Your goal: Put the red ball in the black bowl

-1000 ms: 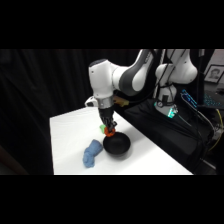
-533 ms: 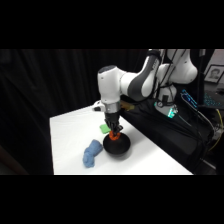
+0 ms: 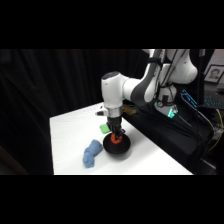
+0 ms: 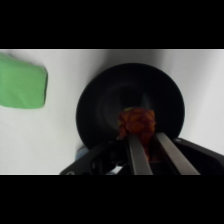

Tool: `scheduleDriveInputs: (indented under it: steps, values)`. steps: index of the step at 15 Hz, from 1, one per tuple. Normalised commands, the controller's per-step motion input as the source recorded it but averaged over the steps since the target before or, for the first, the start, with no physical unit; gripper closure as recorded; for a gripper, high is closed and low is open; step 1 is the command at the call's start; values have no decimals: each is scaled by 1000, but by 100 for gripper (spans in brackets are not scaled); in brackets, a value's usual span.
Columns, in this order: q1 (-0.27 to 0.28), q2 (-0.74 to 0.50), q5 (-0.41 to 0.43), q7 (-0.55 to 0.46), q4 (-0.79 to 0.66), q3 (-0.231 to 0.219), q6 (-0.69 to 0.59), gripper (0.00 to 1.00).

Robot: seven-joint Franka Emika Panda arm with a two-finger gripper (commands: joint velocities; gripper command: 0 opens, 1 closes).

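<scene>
Ball: the red ball (image 4: 136, 123) is sitting at the centre of the wrist view, between the two fingers (image 4: 137, 152) of the gripper (image 4: 150, 150), directly over the hollow of the black bowl (image 4: 100, 105).
Jaws: they are opening around the ball; whether the ball is touching the bowl floor cannot be told.
Side view: the gripper (image 3: 116, 134) is reaching down from above at the middle of the frame, with the ball (image 3: 116, 139) showing just above the bowl (image 3: 117, 146).
Risk, bounce: if the fingers are opening while the ball is hanging high, it is likely to hit the glossy floor and hop over the low rim.
Risk, roll: a round ball landing off-centre is probably going to run up the shallow wall toward the table (image 3: 70, 135).
Risk, knock: a sideways retreat could be catching the rim and shoving the bowl.
Neighbours: the green block (image 4: 22, 82) is lying at the upper left of the wrist view, apart from the bowl; the blue cloth (image 3: 92, 153) is lying just left of the bowl in the side view.
Edges: the bowl is sitting near the table's right edge in the side view, so an escaping ball is at risk of leaving the table there.
Open room: straight up is looking free for the lift-out.
</scene>
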Motion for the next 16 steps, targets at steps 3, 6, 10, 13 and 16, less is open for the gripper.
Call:
scheduleDriveInputs:
  steps: [3, 6, 10, 13, 16]
  values:
    - [8, 108, -16, 43, 97, 25, 51, 35]
    - [4, 69, -37, 55, 152, 11, -86, 9]
    - [39, -114, -133, 142, 123, -41, -242, 0]
    - [56, -274, -141, 182, 95, -57, -410, 0]
    - [47, -336, -113, 151, 76, -49, -431, 0]
